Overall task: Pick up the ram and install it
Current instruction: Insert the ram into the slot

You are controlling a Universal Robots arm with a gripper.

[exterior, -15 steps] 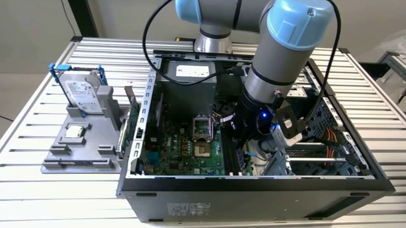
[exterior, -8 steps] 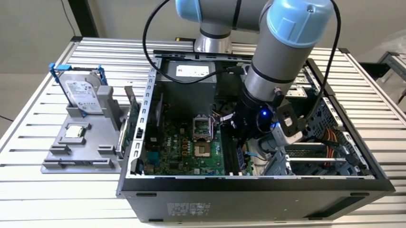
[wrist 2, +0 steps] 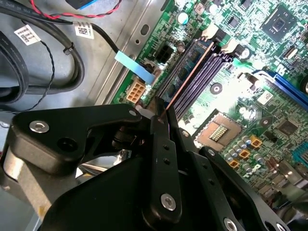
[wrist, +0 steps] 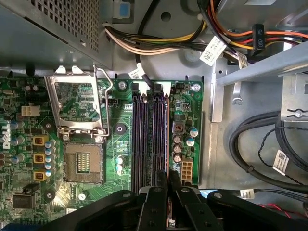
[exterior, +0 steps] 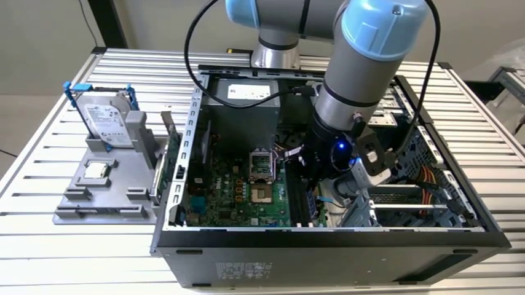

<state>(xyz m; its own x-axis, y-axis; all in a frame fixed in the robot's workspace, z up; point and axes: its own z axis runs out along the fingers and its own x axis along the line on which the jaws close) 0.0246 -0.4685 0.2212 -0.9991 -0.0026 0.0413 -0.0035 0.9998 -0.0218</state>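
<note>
Landmark: memory slots (wrist: pixel 150 137) on the motherboard (wrist: pixel 96 192), right of the open processor socket (wrist: pixel 79 108) in the exterior view.
Ram (wrist 2: pixel 185 79): edge-on above the outermost slot.
Gripper (wrist: pixel 167 185): fingers clamped near the ram's middle.
Risk: slight tilt or offset likely jams the stick against slot walls, latches unlocked.

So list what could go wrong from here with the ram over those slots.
1. The ram sits edge-on in the gripper above the memory slots; slight misalignment with the outermost slot could jam it or stress the board.
2. The open processor socket lies exposed beside the slots; a slip could damage it.
3. Loose cables lie near the arm and could snag.
</note>
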